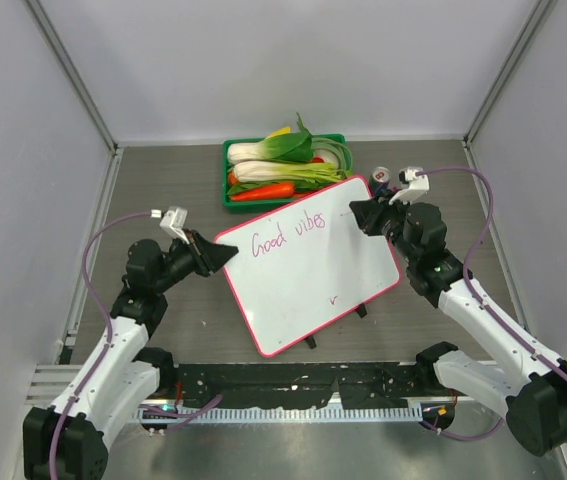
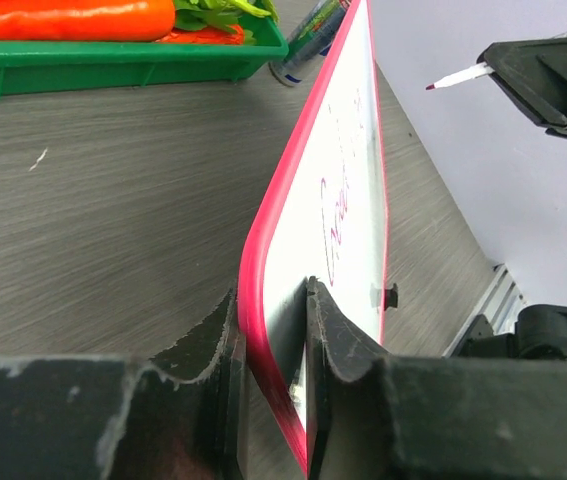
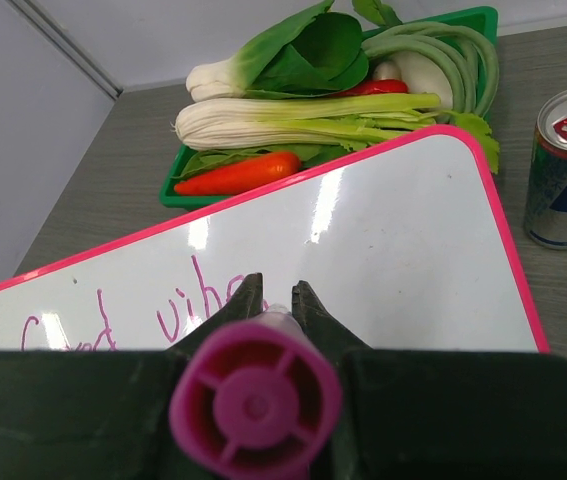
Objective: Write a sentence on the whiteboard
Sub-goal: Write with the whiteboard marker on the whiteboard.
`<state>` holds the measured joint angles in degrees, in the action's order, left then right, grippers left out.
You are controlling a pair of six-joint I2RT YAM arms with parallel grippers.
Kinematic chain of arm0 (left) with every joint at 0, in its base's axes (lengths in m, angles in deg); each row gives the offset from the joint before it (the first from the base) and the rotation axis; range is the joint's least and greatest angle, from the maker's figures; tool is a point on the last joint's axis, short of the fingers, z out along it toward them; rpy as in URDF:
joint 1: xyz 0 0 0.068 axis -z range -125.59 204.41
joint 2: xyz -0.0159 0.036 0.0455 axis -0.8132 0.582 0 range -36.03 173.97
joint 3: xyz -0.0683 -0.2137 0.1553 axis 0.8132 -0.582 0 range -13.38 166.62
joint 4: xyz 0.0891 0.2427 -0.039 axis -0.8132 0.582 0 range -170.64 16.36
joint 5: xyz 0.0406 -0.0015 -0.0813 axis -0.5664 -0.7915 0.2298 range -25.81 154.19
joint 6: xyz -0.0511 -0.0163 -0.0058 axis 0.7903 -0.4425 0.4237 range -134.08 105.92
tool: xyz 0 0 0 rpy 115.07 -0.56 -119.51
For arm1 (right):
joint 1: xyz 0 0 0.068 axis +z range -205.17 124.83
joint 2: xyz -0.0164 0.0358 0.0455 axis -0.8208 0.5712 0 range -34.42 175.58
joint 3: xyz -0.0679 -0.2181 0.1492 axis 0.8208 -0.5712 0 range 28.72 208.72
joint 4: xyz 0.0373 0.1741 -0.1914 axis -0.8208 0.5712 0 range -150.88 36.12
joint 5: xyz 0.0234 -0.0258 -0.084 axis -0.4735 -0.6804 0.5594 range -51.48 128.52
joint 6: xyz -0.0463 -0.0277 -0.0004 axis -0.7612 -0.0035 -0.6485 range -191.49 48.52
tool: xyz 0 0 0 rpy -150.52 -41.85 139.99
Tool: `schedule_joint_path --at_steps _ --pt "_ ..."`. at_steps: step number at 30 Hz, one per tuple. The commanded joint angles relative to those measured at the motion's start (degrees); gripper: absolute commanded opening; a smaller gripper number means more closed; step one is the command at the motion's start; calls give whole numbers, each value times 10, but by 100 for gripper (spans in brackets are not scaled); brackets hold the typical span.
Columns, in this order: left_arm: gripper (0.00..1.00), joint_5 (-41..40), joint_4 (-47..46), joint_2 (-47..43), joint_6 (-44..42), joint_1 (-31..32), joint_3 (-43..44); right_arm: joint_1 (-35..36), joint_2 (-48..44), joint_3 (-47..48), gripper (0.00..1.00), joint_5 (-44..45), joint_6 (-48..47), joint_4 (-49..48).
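The whiteboard (image 1: pixel 323 270), white with a pink frame, is tilted up on the table. It also shows in the left wrist view (image 2: pixel 358 170) and the right wrist view (image 3: pixel 403 250). Magenta words reading "Good vibes" (image 1: pixel 285 235) run along its upper part; they also show in the right wrist view (image 3: pixel 178 310). My left gripper (image 1: pixel 225 255) is shut on the board's left corner (image 2: pixel 273 300). My right gripper (image 1: pixel 358 215) is shut on a magenta marker (image 3: pixel 255 400). The marker's tip (image 2: pixel 458 77) is off the board's surface, just right of the last word.
A green tray (image 1: pixel 228 175) of vegetables stands behind the board. A drink can (image 1: pixel 380 178) stands by the board's far right corner. Two black clips (image 1: pixel 361 310) sit on the board's near edge. A small purple tick (image 1: pixel 334 297) marks its lower part. Walls enclose three sides.
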<state>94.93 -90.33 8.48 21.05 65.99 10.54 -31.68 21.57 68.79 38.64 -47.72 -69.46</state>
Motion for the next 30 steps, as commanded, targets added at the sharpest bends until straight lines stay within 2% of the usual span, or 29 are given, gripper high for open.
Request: schedule_joint_path --at_steps 1,3,5,13,17,19,24,27,30 --pt "1 -114 20 15 -198 -11 -27 -2 -6 10 2 -13 -2 -28" --pt "4 -106 20 13 -198 -11 -34 -2 -6 10 1 -13 -3 -28" --pt "15 -112 26 1 -204 -12 -41 -2 -6 10 1 -14 -3 -29" --pt "51 -176 35 -57 -193 -11 -63 -2 -9 10 2 -14 -2 -27" --pt "73 -206 47 -83 -175 -12 -57 -2 -12 11 1 -14 -2 -25" --pt "79 -226 63 -94 -165 -11 -44 -2 -14 12 1 -14 -1 -23" --pt "85 -260 85 -102 -157 -10 17 -1 -17 16 2 -16 -1 -19" --pt "86 -249 108 -65 -161 -11 77 -2 -23 18 1 -17 -3 -14" --pt "86 -207 142 -3 -172 -11 165 -1 -32 21 2 -18 -4 -7"
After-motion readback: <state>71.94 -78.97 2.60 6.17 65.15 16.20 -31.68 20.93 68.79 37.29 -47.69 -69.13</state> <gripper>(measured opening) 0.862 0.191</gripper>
